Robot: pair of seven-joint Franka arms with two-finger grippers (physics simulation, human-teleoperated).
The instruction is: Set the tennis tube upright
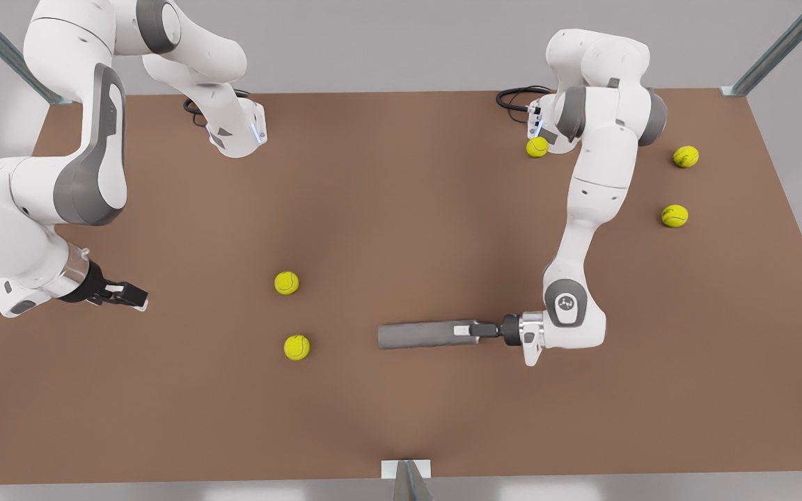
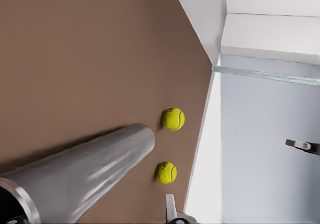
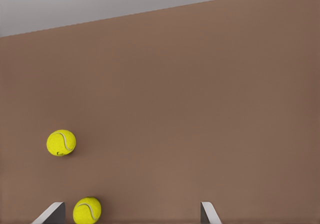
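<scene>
Simulated robot test cell, lab-type. Evidence: plain brown tabletop (image 1: pixel 401 209) as sole work surface, two white arms mounted at far edge, metal frame struts (image 1: pixel 784 49) at corners, bare grey walls and floor around. Yellow-green tennis balls (image 1: pixel 287 282) scattered on table as props. No household or shop furnishings.

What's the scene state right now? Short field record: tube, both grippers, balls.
tennis tube: lying flat on the table, not upright
left gripper: at the tube's end on the front view's right, open
right gripper: open, waiting near the table edge on the front view's left
tennis balls: five loose on the table, two between tube and right gripper
</scene>
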